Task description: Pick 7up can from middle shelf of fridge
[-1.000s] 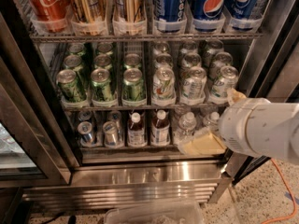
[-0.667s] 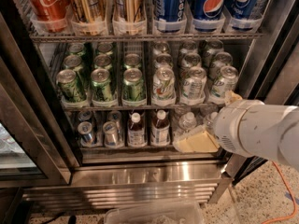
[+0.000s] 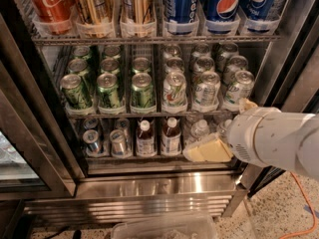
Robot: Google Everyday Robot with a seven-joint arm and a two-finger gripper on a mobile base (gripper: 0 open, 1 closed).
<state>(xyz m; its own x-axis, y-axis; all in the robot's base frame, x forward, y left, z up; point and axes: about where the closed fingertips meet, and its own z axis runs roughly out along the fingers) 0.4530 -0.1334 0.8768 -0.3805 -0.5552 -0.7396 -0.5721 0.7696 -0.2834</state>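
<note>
Low at the right of the fridge, my end effector hung before the bottom rack. Its pale yellow wedge and the smooth white arm sat slightly farther left than a second earlier, covering more of the clear bottles. It was fully open. Above it and apart, the 7up can, silver-white with green lettering, stood at the front of the middle shelf, a thin wire rack with clear plastic lane trays. Up and left of the end effector were dark green cans. Higher still I read Coca-Cola script on a red can and Pepsi on the blue cans. Ribbed steel ran below.
</note>
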